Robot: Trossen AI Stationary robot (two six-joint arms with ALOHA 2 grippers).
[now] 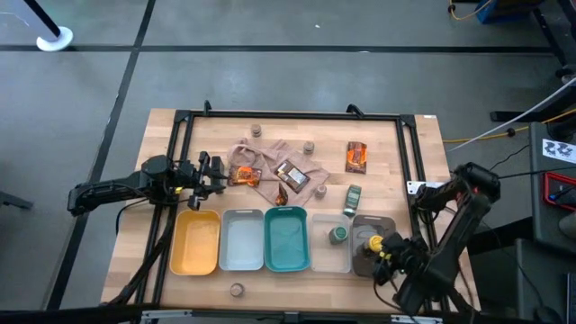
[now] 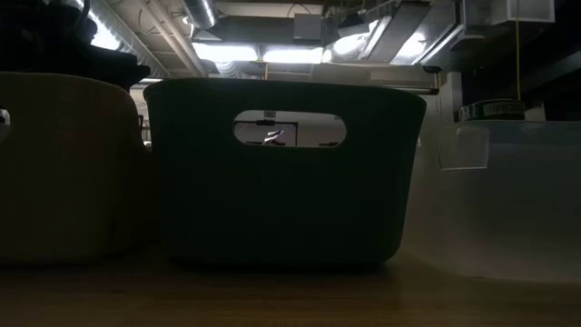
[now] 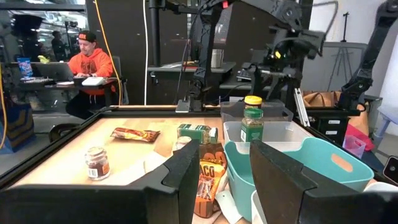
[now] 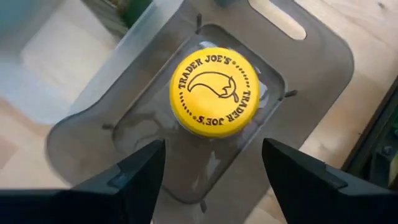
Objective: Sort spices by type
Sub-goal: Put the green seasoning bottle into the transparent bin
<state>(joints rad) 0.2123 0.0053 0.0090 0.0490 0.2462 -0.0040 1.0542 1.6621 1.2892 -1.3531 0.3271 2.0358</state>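
Note:
In the right wrist view a yellow-lidded jar (image 4: 214, 92) stands upright on the floor of the grey tray (image 4: 311, 56). My right gripper (image 4: 214, 168) hovers above it, open, one finger on either side and clear of the jar. In the high view this jar (image 1: 371, 242) is at the row's right end, and a green-lidded jar (image 1: 339, 235) stands in the clear tray (image 1: 324, 256). My left gripper (image 1: 216, 173) is open, level, beside an orange-brown packet (image 1: 245, 174) on the beige-pink cloth (image 1: 266, 155). More packets (image 1: 357, 157) and tan-lidded jars (image 1: 257, 130) lie scattered.
The yellow (image 1: 196, 241), pale grey (image 1: 241, 239) and teal (image 1: 286, 238) trays stand in a row near the table's near edge. A green-labelled jar (image 1: 353, 196) and one other jar (image 1: 237, 290) lie apart. A black frame (image 1: 288, 115) rims the table. A person (image 3: 87, 65) sits beyond the table.

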